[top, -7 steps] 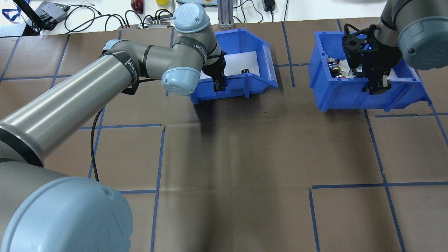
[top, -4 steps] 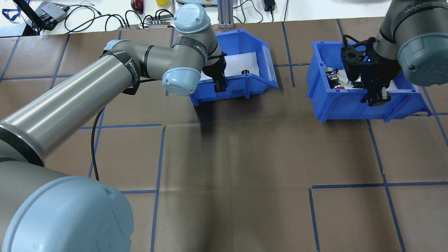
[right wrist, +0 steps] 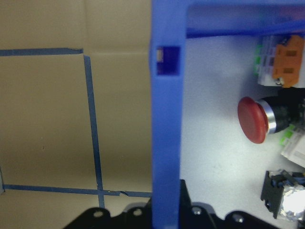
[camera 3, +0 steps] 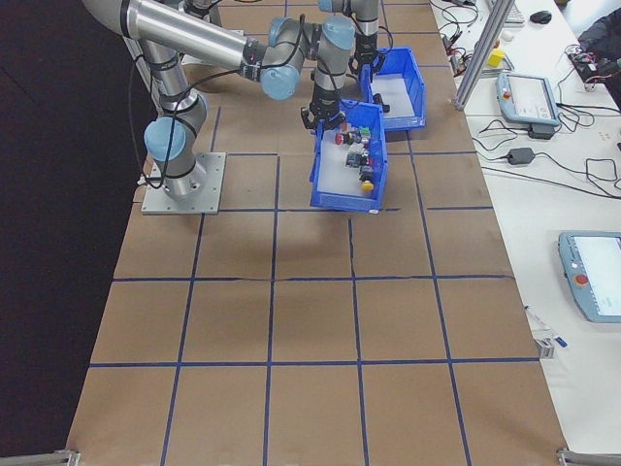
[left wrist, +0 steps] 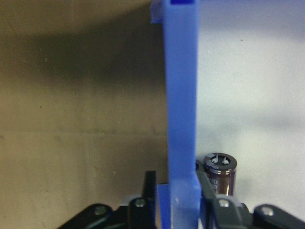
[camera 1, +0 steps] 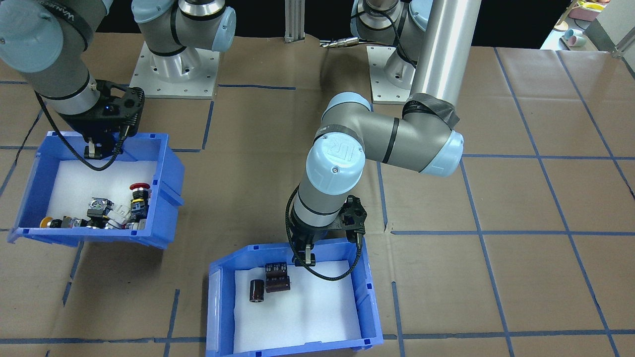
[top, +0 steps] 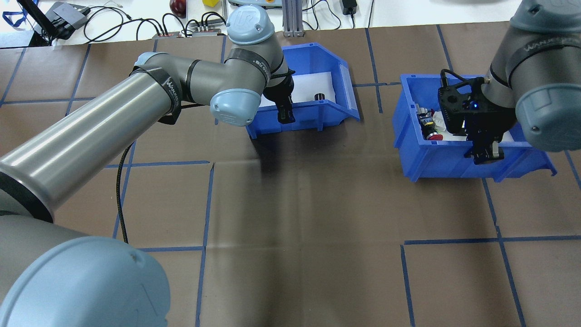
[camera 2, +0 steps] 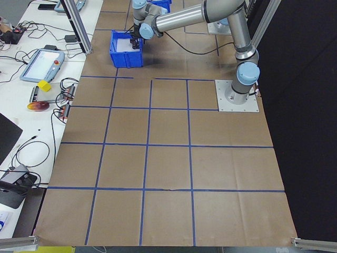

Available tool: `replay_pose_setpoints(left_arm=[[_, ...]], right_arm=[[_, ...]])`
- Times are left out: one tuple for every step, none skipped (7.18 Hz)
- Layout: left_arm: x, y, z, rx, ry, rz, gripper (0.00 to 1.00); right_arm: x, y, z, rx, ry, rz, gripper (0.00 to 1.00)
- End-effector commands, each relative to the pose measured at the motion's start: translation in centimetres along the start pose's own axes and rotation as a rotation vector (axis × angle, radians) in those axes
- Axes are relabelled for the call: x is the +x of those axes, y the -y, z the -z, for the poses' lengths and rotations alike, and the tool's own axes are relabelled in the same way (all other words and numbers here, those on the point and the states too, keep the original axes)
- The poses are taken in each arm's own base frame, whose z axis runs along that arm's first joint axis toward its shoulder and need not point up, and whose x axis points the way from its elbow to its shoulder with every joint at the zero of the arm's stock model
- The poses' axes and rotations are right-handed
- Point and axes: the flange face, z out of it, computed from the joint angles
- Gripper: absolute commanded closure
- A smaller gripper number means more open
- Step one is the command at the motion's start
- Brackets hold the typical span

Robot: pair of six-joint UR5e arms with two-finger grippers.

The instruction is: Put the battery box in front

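Overhead exterior view: since the earlier frames the second blue bin point(top: 454, 154), with coloured push-buttons point(camera 1: 99, 213) inside, has shifted toward the robot's edge of the desk point(top: 317, 227), carried by the right end effector point(top: 486, 152), which is clenched on that bin's near wall. The battery box point(top: 313, 116) has barely moved and sits by the far edge of the desk, left of the centre line; the left end effector point(top: 284, 113) stays clamped on its near wall.

Left wrist-mounted view: one finger point(left wrist: 148, 191) lies outside the blue wall and the other inside, the wall pinched between them, with a dark brown cylindrical cell point(left wrist: 220, 171) just beside the inner finger. Right wrist-mounted view: the same straddling grip on the other bin's wall, a red mushroom button point(right wrist: 255, 119) lying on the white liner.

Exterior front-facing view: the battery box point(camera 1: 369, 297) is a blue plastic bin with a white liner; dark cells point(camera 1: 270, 282) lie together near the gripped wall. The wrist cap of the left arm point(camera 1: 333, 161) bears the letters "UR"; black straps on both arms carry white lettering, partly legible in the overhead view as "WANJI…".
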Motion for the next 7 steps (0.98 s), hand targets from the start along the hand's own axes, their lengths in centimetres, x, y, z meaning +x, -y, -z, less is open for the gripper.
replay_pose_setpoints(left_arm=[[-0.7, -0.3, 3.6, 0.014, 0.009, -0.014, 0.47], [-1.5, -0.2, 6.9, 0.019, 0.02, -0.06, 0.45], [-2.4, 0.8, 10.1, 0.072, 0.036, -0.184, 0.39], [-3.2, 2.2, 12.9, 0.143, 0.048, -0.388, 0.26], [-4.6, 3.3, 15.6, 0.153, 0.085, -0.54, 0.03], [-5.9, 6.2, 18.4, 0.145, 0.143, -0.671, 0.01], [-7.3, 8.7, 21.3, 0.13, 0.164, -0.852, 0.01]], right_arm=[[-3.5, 2.3, -1.1, 0.003, -0.021, -0.015, 0.92], [-4.8, 5.0, -1.1, -0.003, -0.039, -0.018, 0.92], [-5.9, 8.1, -1.4, -0.014, -0.045, -0.026, 0.92], [-6.6, 10.0, -1.8, -0.022, -0.068, -0.036, 0.92], [-7.3, 10.9, -2.6, -0.023, -0.068, -0.04, 0.92], [-7.8, 11.1, -3.4, -0.021, -0.065, -0.052, 0.92], [-8.7, 12.0, -3.8, -0.02, -0.061, -0.058, 0.92]])
